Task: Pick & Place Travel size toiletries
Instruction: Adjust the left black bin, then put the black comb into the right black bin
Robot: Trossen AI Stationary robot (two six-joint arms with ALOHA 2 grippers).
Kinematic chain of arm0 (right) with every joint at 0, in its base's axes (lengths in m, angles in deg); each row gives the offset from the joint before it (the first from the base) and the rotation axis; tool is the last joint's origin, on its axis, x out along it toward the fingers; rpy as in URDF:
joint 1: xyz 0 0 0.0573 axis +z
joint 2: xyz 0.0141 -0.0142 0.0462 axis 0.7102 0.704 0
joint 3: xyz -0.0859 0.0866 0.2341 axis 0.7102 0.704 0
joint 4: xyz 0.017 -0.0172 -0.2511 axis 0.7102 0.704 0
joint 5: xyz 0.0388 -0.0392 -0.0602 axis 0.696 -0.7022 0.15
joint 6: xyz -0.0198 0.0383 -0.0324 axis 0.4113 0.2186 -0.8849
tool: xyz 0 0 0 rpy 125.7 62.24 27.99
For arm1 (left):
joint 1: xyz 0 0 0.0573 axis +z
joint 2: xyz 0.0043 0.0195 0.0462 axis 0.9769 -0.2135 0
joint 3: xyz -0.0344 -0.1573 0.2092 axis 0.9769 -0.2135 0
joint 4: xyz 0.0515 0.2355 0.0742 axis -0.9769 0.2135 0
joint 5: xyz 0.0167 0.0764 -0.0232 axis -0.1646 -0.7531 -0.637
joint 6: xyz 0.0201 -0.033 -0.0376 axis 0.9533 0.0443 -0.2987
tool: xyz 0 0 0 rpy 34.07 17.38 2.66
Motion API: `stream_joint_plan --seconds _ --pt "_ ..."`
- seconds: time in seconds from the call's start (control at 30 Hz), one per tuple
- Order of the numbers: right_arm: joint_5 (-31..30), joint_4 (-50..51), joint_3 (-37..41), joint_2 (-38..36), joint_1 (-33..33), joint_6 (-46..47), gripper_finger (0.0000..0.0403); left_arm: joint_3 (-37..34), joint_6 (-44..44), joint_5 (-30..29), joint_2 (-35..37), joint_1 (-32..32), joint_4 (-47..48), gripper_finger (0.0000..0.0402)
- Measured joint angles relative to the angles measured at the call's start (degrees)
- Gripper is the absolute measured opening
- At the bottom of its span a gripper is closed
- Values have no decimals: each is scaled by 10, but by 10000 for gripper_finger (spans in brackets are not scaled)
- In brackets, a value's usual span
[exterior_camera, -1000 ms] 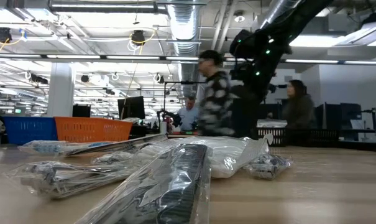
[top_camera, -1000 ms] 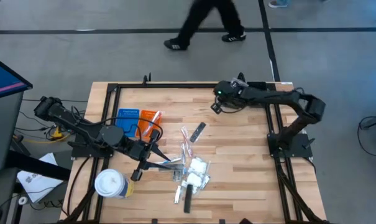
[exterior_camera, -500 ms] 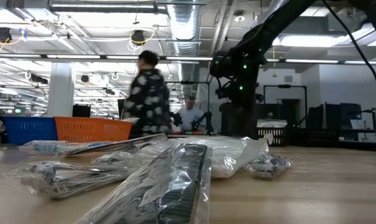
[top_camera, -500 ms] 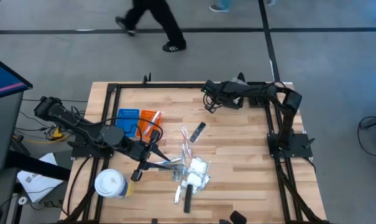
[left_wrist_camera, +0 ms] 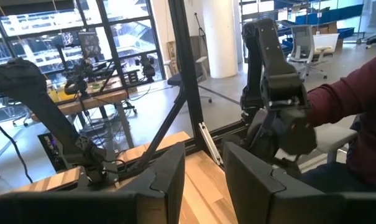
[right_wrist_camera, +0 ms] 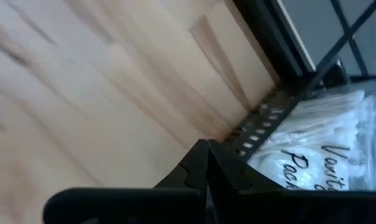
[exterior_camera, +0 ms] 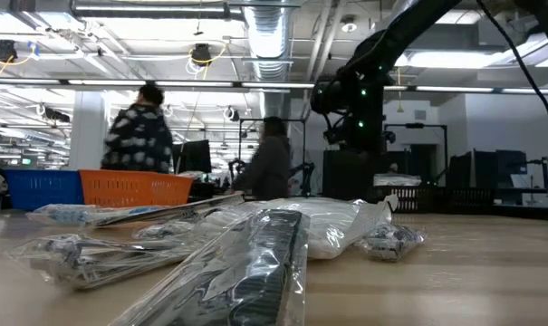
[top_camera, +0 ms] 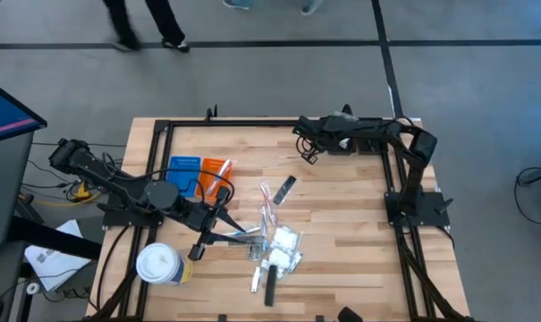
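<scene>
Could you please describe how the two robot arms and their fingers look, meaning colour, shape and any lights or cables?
Both arms are dark, almost black, built of jointed tube-like segments. The left gripper has two flat, angular black fingers. The right gripper shows black fingers with notched inner edges. Small green lights glow on the right arm's wrist in the low view. Black cables run along it.

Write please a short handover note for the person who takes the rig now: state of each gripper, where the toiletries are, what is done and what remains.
Left gripper: part open, empty, high over the table beside the trays, at the edge of the pile.
Right gripper: shut, empty, raised over the far side of the table.
Travel size toiletries: loose pile of clear packets and sticks mid-table, toward the near edge; one dark packet lies apart, farther back.
Blue tray and orange tray: far left; contents cannot be told.
White lidded cup: near left corner.
Done: at least one packet in the black bin at the back right.
Left: the whole pile.
</scene>
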Motion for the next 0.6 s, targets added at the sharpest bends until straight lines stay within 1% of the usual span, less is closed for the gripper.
stream_joint_plan --seconds 0.1,0.2,0.27,0.5,0.6 --pt "0 -21 1 -27 19 -15 0 0 0 0 0 0 0 104" --pt "0 -41 1 -70 46 -40 0 0 0 0 0 0 0 104" --pt "12 -49 0 -103 71 -55 0 0 -1 0 0 0 1 104" --pt "32 -42 1 -211 178 -72 0 0 -6 0 0 0 3 104" --pt "33 -66 15 -256 233 -74 0 0 -16 0 0 0 3 104"
